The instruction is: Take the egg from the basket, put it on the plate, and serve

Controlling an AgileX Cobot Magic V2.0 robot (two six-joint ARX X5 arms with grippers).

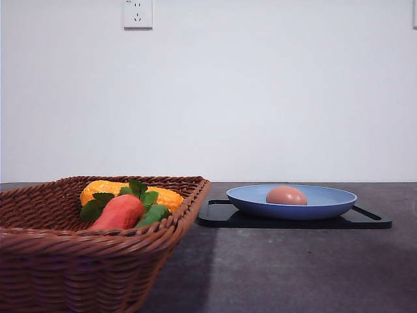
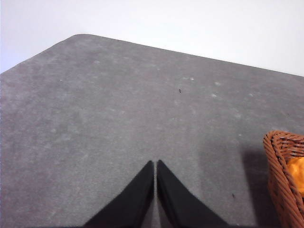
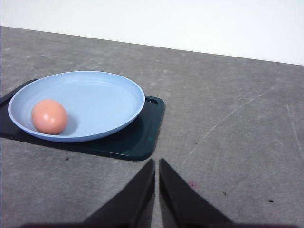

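Note:
The pale brownish-pink egg lies in the blue plate, which rests on a flat black tray at the right of the table. In the right wrist view the egg sits near the plate's rim, and my right gripper is shut, empty, over bare table a short way from the tray's corner. The brown wicker basket stands at the front left. My left gripper is shut and empty over grey table, with the basket's corner off to one side.
Inside the basket lie an orange-red carrot-like vegetable with green leaves and a yellow-orange item. A white wall with a socket stands behind the grey table.

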